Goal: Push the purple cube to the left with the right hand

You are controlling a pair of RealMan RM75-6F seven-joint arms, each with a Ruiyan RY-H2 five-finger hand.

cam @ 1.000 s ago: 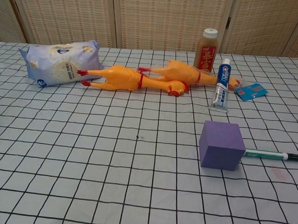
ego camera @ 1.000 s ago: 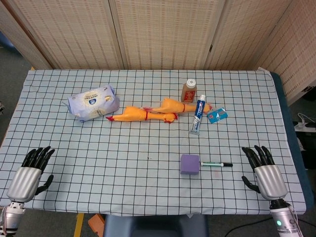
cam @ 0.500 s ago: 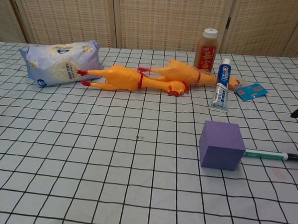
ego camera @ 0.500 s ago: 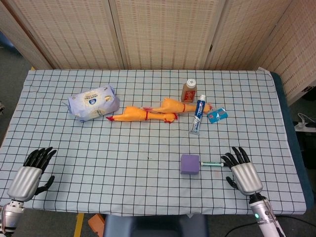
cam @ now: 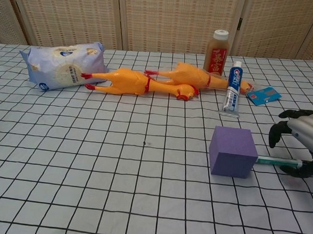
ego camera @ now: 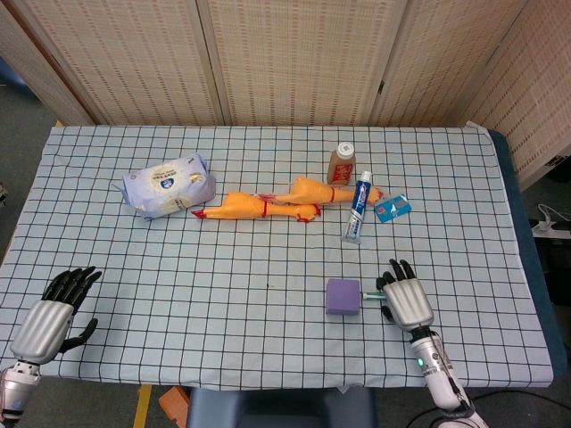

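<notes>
The purple cube (ego camera: 343, 296) (cam: 233, 151) sits on the checked cloth at the front right of centre. My right hand (ego camera: 406, 299) (cam: 301, 140) hovers just to the right of it, over a green marker (cam: 277, 161), with its fingers apart and holding nothing. A small gap separates the hand from the cube. My left hand (ego camera: 53, 311) rests open at the front left corner, seen only in the head view.
Behind the cube lie a toothpaste tube (ego camera: 358, 207), a brown bottle (ego camera: 341, 163), two rubber chickens (ego camera: 268, 202), a blue packet (ego camera: 393, 208) and a wipes pack (ego camera: 169, 185). The table's front edge (ego camera: 285, 383) is close to both hands.
My right hand has moved left from the table's right side to just beside the cube, over the marker. The cube and my left hand have stayed put.
</notes>
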